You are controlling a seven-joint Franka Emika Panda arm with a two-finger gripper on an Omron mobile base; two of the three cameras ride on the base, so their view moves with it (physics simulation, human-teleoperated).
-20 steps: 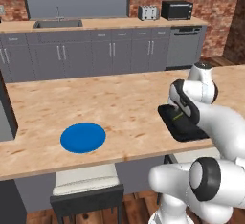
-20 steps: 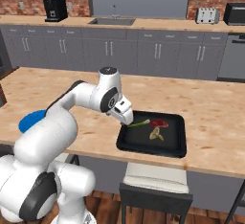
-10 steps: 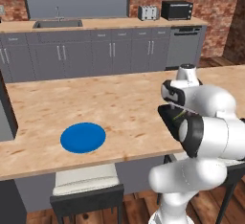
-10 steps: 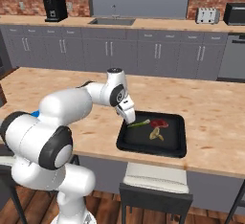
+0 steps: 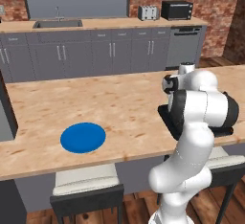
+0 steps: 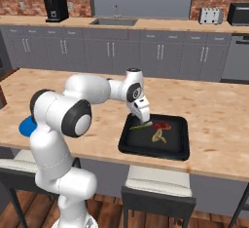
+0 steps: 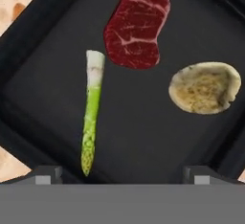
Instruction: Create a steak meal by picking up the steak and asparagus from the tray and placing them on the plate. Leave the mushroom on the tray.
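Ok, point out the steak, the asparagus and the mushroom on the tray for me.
steak [image 7: 135, 29], hand view, middle of the red meat
asparagus [image 7: 92, 110], hand view, mid-stalk
mushroom [image 7: 206, 87], hand view, centre of the tan cap

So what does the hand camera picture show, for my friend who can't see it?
A black tray seen from just above holds three foods that lie apart: a dark red steak at the top, a thin green asparagus to its lower left, and a tan mushroom on the right. The open gripper hovers over them, holding nothing.
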